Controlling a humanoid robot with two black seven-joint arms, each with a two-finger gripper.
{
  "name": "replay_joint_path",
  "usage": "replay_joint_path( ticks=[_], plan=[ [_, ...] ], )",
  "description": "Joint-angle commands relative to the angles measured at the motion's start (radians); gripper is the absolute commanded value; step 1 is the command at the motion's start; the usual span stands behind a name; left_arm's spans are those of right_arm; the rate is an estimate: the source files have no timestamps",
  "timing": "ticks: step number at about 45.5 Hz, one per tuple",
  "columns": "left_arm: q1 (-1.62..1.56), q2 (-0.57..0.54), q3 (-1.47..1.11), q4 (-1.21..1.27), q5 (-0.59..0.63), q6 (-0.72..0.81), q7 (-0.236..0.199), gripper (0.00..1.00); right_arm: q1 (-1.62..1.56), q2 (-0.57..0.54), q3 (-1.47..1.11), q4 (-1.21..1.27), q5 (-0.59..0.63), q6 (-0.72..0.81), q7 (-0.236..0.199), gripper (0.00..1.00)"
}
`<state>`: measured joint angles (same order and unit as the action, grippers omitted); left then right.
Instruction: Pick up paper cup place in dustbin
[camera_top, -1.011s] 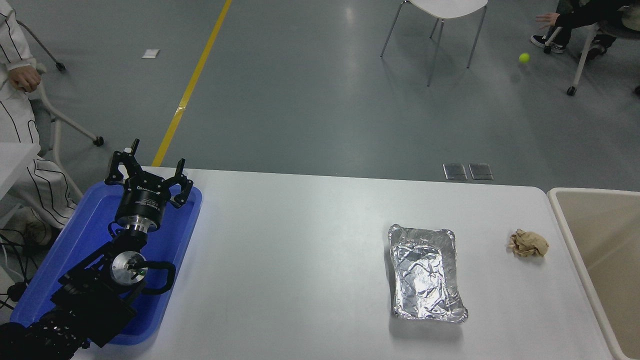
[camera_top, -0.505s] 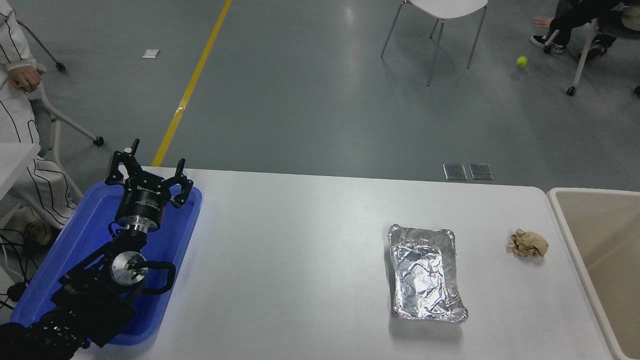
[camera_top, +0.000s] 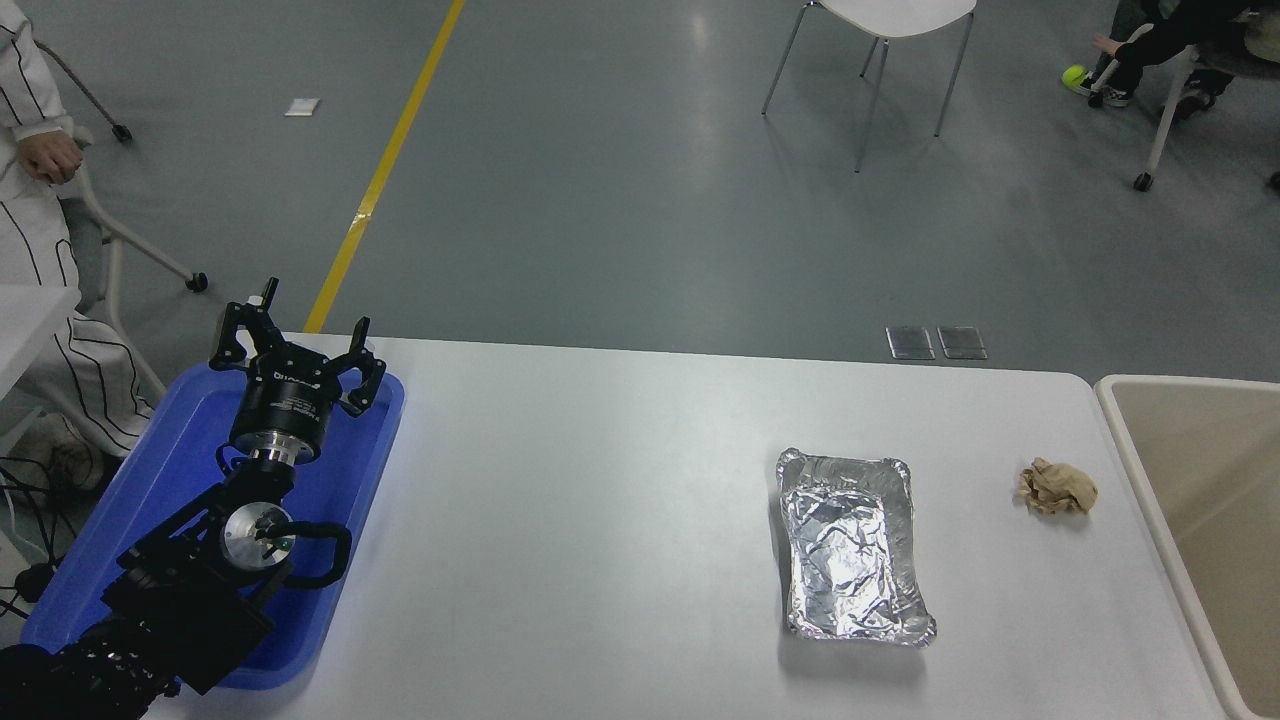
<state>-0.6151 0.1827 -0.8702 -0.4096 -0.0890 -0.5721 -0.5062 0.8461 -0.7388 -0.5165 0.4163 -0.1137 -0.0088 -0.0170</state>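
The paper cup does not show anywhere in the head view. The beige dustbin (camera_top: 1125, 440) stands at the table's right edge, only its left rim and part of its inside visible. My left gripper (camera_top: 300, 335) is open and empty, parked over the blue tray at the lower left. My right arm and gripper are out of view.
A shallow blue tray (camera_top: 370, 470) lies at the table's left end under the left arm. A silver foil tray (camera_top: 850, 545) sits right of centre. A crumpled brown paper ball (camera_top: 1057, 487) lies near the dustbin. People sit beyond the table at top left and top right.
Nothing on the table has moved. On the floor at the top right, a small yellow-green ball has moved up toward the seated person's feet.
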Motion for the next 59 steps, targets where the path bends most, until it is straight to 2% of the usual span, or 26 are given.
replay_joint_path(
  ticks=[1, 11, 26, 33, 41, 46, 59],
  plan=[
    [0.000, 0.000, 0.000, 0.000, 0.000, 0.000, 0.000, 1.00, 0.103, -0.090, -0.017, 0.174, -0.003, 0.003, 0.000, 1.00],
    [0.000, 0.000, 0.000, 0.000, 0.000, 0.000, 0.000, 1.00, 0.204, -0.119, -0.152, 0.306, -0.040, 0.007, 0.003, 1.00],
    [0.000, 0.000, 0.000, 0.000, 0.000, 0.000, 0.000, 1.00, 0.643, -0.111, -0.612, 0.694, -0.052, 0.058, 0.005, 1.00],
    [0.000, 0.000, 0.000, 0.000, 0.000, 0.000, 0.000, 1.00, 0.849, -0.067, -0.755, 0.808, -0.063, 0.225, 0.003, 1.00],
    [0.000, 0.000, 0.000, 0.000, 0.000, 0.000, 0.000, 1.00, 1.099, 0.053, -0.887, 0.845, -0.095, 0.582, 0.003, 1.00],
    [0.000, 0.000, 0.000, 0.000, 0.000, 0.000, 0.000, 1.00, 1.223, 0.088, -0.896, 0.854, -0.096, 0.791, 0.003, 1.00],
    [0.000, 0.000, 0.000, 0.000, 0.000, 0.000, 0.000, 1.00, 1.398, 0.245, -0.889, 0.865, -0.098, 0.794, 0.000, 1.00]
  ],
)
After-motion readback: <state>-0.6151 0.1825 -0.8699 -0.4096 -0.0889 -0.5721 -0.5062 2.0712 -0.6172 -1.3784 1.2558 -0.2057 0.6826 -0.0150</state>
